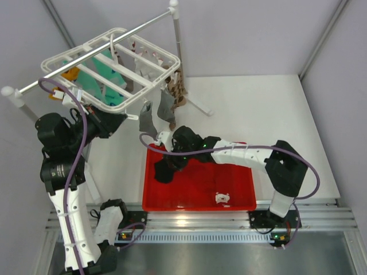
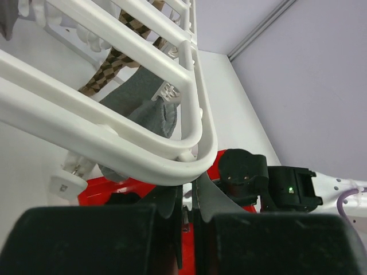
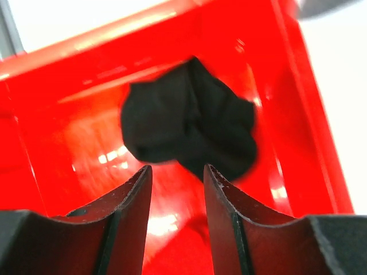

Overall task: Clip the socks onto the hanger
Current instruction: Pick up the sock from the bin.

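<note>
- The right pincer (image 3: 178,169) stands half open and empty. The black sock (image 3: 189,126) lies just ahead of its tips, on the floor of the red tray (image 3: 69,86), and not between the fingers.
- The sock is crumpled into a lump. If the pincer closes on it as it lies, it may catch only a loose fold on top, and the fabric could slip out during the lift.
- The gap between the fingers looks narrower than the lump. The tips may therefore shove the sock forward instead of taking it, so a wider opening seems safer.
- The sock lies close to a tray wall beyond the pincer. With a too steep descent, a finger could hit the tray floor or press the sock against that wall.
- The left pincer (image 2: 189,192) is closed, with its tips right under the rounded corner of the hanger (image 2: 114,137). Whether it really pinches a part of the frame cannot be told.
- If the left pincer pulls or lets go, the hanger could swing, and its clips would then be difficult to meet.
- A bunched sock also offers no clear edge to a clip, so it may hang badly or drop.
- The sock looks plain black, soft and matt, and it is folded on itself in rounded bumps. Its outline is blurred, and toe and cuff cannot be told apart.
</note>
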You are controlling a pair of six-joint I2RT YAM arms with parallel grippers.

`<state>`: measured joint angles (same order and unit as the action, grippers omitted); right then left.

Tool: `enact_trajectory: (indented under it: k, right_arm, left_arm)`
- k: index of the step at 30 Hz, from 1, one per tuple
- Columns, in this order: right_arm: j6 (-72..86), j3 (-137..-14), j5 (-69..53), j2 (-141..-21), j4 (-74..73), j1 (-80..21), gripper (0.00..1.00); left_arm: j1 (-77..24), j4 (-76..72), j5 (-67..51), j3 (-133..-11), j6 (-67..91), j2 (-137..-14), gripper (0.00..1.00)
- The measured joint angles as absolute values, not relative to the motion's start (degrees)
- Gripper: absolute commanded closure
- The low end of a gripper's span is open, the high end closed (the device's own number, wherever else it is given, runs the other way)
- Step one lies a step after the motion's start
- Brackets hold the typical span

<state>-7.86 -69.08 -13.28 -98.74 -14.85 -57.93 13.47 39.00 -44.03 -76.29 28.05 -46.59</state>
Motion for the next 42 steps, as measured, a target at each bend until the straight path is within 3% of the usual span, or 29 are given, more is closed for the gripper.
enact_trajectory:
  k: [16,19,20,23,30,42]
  right_arm:
    - [-5.87,-76.29,-13.30,-111.09,-12.23,-62.46,0.59]
    - [-6.15,-76.97,-13.15,-112.44,-13.56,-62.48,0.73]
    - [-6.28,-77.45,-13.10,-113.06,-14.02,-62.48,0.83]
    - [-6.63,-78.08,-13.15,-113.62,-15.05,-62.46,1.00]
    - [-7.46,-77.97,-13.96,-110.21,-20.56,-62.46,1.00]
    - [-10.94,-76.47,-17.41,-89.23,-26.33,-60.66,1.00]
  left_arm:
    - [13.47,38.92,-43.68,-75.50,28.18,-46.22,1.00]
    - [13.47,38.89,-43.59,-75.40,28.18,-46.22,1.00]
    - [13.47,38.87,-43.59,-75.33,28.18,-46.22,1.00]
    - [13.47,38.79,-43.40,-75.13,28.16,-46.00,1.00]
    - [13.47,38.65,-43.00,-74.63,28.14,-45.52,1.00]
    - [13.47,38.57,-42.94,-74.46,28.18,-45.47,1.00]
